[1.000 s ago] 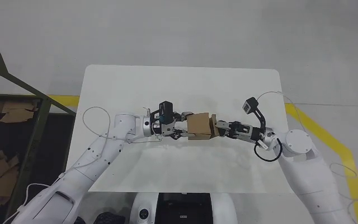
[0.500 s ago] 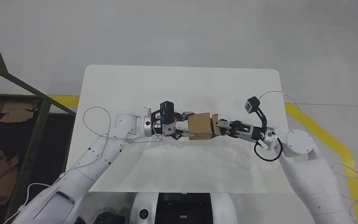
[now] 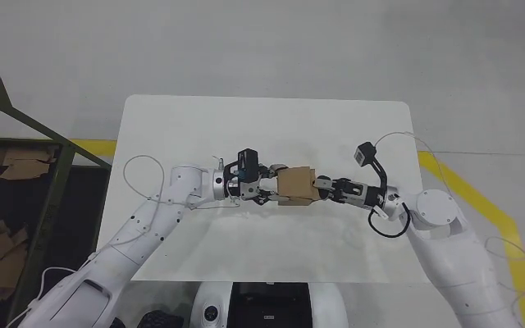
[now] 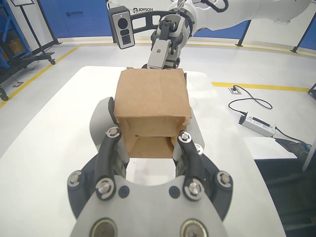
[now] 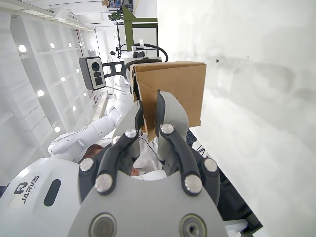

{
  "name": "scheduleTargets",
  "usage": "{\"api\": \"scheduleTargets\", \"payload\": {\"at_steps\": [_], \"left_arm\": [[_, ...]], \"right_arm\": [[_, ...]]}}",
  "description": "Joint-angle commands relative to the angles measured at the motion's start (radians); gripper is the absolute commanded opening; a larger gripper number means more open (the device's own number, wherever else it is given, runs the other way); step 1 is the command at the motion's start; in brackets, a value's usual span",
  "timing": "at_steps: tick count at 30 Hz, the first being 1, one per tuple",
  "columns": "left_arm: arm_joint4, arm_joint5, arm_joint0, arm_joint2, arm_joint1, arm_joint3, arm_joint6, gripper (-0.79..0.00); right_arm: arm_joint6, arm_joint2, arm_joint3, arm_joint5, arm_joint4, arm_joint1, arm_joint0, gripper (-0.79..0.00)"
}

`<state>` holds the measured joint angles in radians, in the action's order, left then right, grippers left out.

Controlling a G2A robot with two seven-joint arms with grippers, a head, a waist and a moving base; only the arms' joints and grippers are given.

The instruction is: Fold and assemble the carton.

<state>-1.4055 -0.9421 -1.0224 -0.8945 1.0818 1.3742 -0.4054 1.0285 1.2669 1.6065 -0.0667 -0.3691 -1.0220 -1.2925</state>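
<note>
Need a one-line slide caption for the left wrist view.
Left gripper clasps the carton by its open near end over the white table; right gripper pinches the far end.

Robotics test hall | white counter (image 4: 49, 136) stands on a pale floor marked with yellow lines (image 4: 259, 86) | blue perforated partition panels (image 4: 81, 23) fence the bay | cabled power unit (image 4: 256, 124) lies on floor | rows of ceiling lights (image 5: 40, 93) overhead

The carton (image 3: 294, 185) is plain brown, the table (image 3: 262, 123) under it white. The left gripper (image 4: 150, 120) and right gripper (image 5: 151, 114) at the carton are pale grey and black. The floor (image 3: 262, 49) is grey with a yellow stripe (image 3: 97, 148).
</note>
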Motion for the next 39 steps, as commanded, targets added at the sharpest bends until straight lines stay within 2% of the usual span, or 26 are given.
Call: {"api": "scheduleTargets", "payload": {"at_steps": [1,9,11,14,19,24,29,33,36,39], "left_arm": [[0.000,0.001,0.000,0.001,0.001,0.000,0.000,-0.388],[-0.004,0.001,0.004,0.002,0.004,-0.001,-0.003,-0.388],[-0.005,0.002,0.004,0.002,0.004,-0.003,-0.003,-0.385],[-0.004,0.000,0.004,-0.001,0.005,-0.008,-0.005,-0.388],[-0.004,0.000,0.001,-0.005,0.005,-0.017,-0.010,-0.385],[-0.002,-0.001,-0.001,-0.009,0.005,-0.024,-0.017,-0.379],[0.006,0.000,-0.006,-0.022,0.003,-0.031,-0.029,-0.394],[0.009,-0.001,-0.009,-0.033,0.001,-0.032,-0.032,-0.385],[0.010,-0.002,-0.013,-0.035,0.001,-0.031,-0.032,-0.385],[0.009,-0.002,-0.015,-0.035,0.001,-0.027,-0.031,-0.385]], "right_arm": [[0.001,-0.005,0.002,0.004,0.002,0.000,0.003,-0.711],[-0.010,-0.026,-0.004,0.004,-0.001,-0.004,0.019,-0.705],[-0.013,-0.028,-0.007,0.001,-0.003,-0.005,0.021,-0.671],[-0.015,-0.019,-0.011,-0.009,-0.014,-0.004,0.017,-0.573],[-0.017,0.007,-0.004,-0.019,-0.021,0.001,-0.005,-0.539],[-0.016,0.027,0.013,-0.026,-0.028,0.006,-0.030,-0.579],[-0.013,0.035,0.030,-0.034,-0.028,0.008,-0.051,-0.683],[-0.015,0.036,0.045,-0.040,-0.020,0.010,-0.066,-0.717],[-0.018,0.039,0.053,-0.042,-0.013,0.011,-0.074,-0.776],[-0.021,0.040,0.055,-0.041,-0.012,0.012,-0.078,-0.785]]}}
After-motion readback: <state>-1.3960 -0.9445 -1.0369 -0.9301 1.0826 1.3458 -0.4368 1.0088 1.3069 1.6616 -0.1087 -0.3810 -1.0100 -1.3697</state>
